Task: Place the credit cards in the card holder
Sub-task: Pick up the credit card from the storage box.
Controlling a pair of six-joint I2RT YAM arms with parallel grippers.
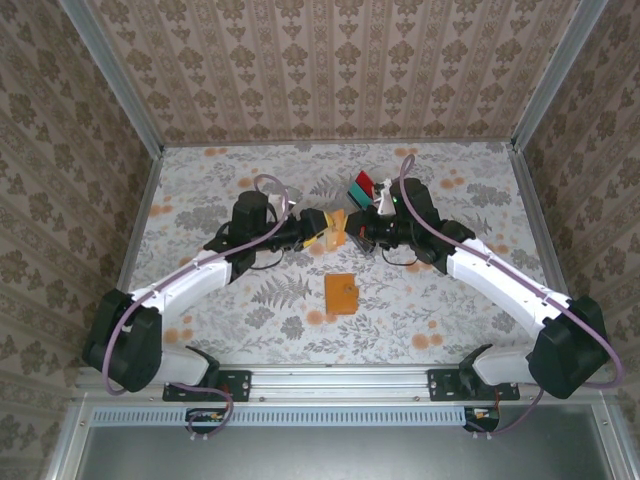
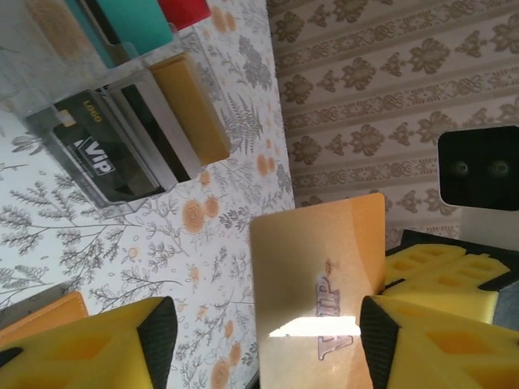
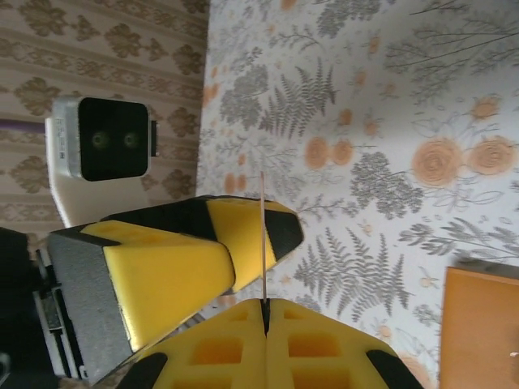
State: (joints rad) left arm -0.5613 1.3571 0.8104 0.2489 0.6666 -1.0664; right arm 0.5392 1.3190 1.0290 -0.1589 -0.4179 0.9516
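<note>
A gold credit card [image 2: 312, 275] marked VIP hangs above the table between both grippers. My right gripper [image 3: 266, 304] is shut on one edge of it; there the card [image 3: 262, 235] shows edge-on as a thin line. My left gripper [image 2: 268, 324] is open, with one finger [image 2: 105, 348] well off the card and the card's edge overlapping the other pad. In the top view the two grippers meet mid-table around the card [image 1: 335, 232]. The orange card holder [image 1: 341, 293] lies flat just in front of them. Black [image 2: 97, 154], teal [image 2: 138, 20] and red [image 2: 185, 10] cards stand in a clear rack.
The clear card rack [image 1: 365, 185] stands just behind the grippers, towards the back of the floral table. Patterned walls close in the back and both sides. The card holder's corner [image 3: 478, 324] lies well below and in front of my right gripper.
</note>
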